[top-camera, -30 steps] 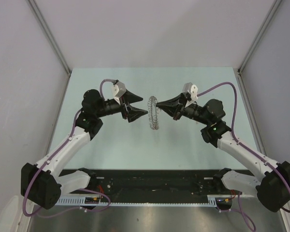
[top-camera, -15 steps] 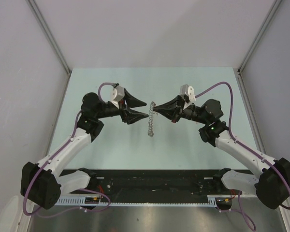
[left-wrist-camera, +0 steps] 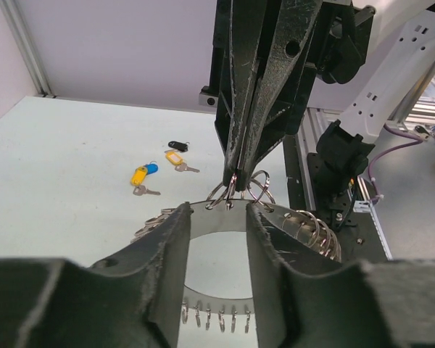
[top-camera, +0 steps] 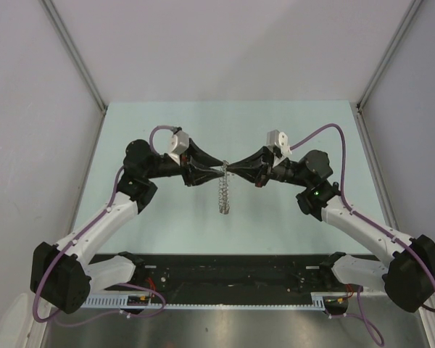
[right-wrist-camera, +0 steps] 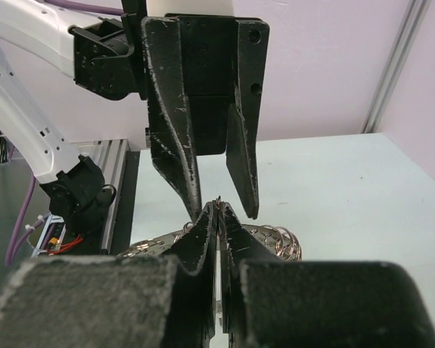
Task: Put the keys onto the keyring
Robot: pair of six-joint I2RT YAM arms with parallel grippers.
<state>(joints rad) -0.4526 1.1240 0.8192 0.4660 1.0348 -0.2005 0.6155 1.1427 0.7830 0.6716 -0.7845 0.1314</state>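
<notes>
The keyring (top-camera: 223, 194), a silvery band fringed with small split rings, hangs edge-on above the table between both arms. My right gripper (top-camera: 230, 168) is shut on small rings at its top; in the right wrist view (right-wrist-camera: 217, 209) the jaws are pressed together on them. My left gripper (top-camera: 219, 168) is open, and its fingers (left-wrist-camera: 175, 243) straddle the top of the keyring band (left-wrist-camera: 217, 299). The keys lie on the table in the left wrist view: a yellow and blue pair (left-wrist-camera: 141, 174), an orange one (left-wrist-camera: 175, 156) and a black one (left-wrist-camera: 177, 145). They do not show in the top view.
The pale green table (top-camera: 163, 109) has grey walls at the back and both sides. A black rail with the arm bases (top-camera: 225, 279) runs along the near edge. The right arm's base and cables (left-wrist-camera: 341, 167) show behind the ring.
Both grippers have moved toward each other and now meet at the top of the ring. The ring has turned edge-on and hangs lower. My left fingers now straddle it.
</notes>
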